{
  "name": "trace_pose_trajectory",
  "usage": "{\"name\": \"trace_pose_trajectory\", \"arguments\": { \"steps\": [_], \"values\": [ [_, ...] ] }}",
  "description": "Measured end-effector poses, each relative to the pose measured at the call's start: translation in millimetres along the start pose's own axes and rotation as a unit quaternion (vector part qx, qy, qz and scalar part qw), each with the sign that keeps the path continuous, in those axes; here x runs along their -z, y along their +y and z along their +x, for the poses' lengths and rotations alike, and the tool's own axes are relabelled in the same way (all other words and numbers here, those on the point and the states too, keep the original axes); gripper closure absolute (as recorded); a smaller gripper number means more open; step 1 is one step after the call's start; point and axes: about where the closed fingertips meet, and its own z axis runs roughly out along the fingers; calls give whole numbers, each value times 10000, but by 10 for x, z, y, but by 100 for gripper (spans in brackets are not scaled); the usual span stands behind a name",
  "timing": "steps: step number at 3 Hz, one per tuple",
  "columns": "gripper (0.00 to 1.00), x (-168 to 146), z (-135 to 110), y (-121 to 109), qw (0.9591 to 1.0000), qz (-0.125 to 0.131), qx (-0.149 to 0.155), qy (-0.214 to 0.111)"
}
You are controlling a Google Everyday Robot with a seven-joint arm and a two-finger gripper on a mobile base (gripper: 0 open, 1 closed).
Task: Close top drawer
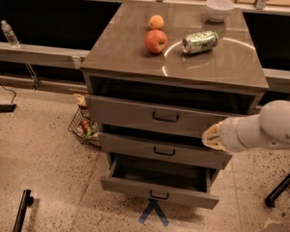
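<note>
One end effector (211,136), grip state unclear, has backed off from the top drawer (135,111) near its right end.

Speckled terrazzo floor (43,158); warm glare arcs on the grey cabinet top (222,66). A dark-panelled bench (34,52) runs behind. Just beside the cabinet sits a wire basket (84,127); a blue tape cross (153,212) lies in front. The gripper (212,136) is at the cabinet's right front.

The grey cabinet top (222,69) carries a red apple (156,41). Just behind the apple sits a small orange (156,21). To its right a green can (199,42) lies on its side, and farther back-right stands a white bowl (219,8). My gripper (211,136) hangs lower right of the apple, at the cabinet's front.
</note>
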Motion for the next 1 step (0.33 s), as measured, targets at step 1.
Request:
{"name": "trace_pose_trajectory", "arguments": {
  "steps": [1],
  "values": [
    [82, 552, -93, 314, 9971, -194, -690, -252]
  ]
}}
